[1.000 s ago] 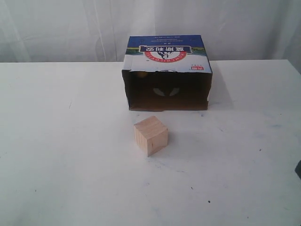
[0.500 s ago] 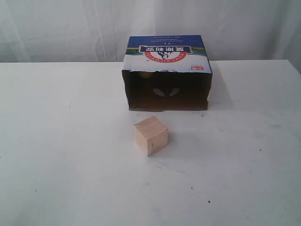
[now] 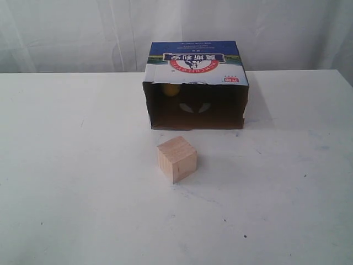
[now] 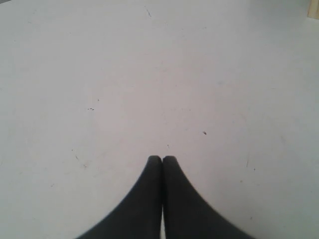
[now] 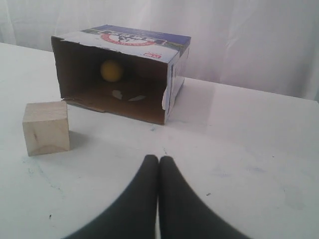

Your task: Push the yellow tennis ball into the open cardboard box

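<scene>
though dim in shadow, ball (image 5: 111, 70) sits inside box (image 5: 142, 44) | left claw (image 4: 162, 159) closed; right claw (image 5: 158, 159) closed

Exterior view: yellow tennis ball (image 3: 171, 90) dim inside open cardboard box (image 3: 196, 62), top partly hidden.

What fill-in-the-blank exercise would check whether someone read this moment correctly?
1. The yellow tennis ball lies ____ the open cardboard box, against its dark interior.
2. The wooden cube stands on the table in ____ of the box's opening, apart from it.
3. The left end effector and the right end effector are both ____, holding nothing.

Missing words: inside; front; shut.
</scene>
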Controlling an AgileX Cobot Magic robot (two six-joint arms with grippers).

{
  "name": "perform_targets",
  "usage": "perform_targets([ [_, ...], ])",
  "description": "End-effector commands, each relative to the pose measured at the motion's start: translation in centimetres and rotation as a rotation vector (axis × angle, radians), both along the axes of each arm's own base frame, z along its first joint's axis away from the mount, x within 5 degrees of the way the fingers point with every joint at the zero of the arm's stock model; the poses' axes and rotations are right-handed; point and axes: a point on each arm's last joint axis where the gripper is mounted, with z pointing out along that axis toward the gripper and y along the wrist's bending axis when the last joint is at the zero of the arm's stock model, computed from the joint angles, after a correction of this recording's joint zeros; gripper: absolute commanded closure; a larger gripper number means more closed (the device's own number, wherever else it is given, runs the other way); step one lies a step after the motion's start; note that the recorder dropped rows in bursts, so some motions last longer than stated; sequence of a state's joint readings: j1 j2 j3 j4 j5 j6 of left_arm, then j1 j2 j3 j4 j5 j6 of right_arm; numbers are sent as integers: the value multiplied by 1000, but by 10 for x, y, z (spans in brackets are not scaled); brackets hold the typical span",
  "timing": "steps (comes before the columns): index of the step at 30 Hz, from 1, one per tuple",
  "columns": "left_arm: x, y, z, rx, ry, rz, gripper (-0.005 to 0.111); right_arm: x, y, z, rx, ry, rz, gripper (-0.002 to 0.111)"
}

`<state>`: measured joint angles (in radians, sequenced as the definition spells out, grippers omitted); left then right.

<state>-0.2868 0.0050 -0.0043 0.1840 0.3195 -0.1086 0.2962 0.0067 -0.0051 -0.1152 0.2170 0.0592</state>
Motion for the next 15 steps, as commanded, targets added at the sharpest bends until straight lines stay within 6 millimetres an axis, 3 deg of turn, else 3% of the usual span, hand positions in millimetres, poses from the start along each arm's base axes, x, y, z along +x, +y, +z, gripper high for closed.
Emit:
perform_targets([
  [1,-1,0,-2,8,8,-5,107,0,-1,-1,-21,-7,-7,108],
  [15,-1,0,-2,8,8,-5,107,0,-1,-1,-19,-6,-7,108],
])
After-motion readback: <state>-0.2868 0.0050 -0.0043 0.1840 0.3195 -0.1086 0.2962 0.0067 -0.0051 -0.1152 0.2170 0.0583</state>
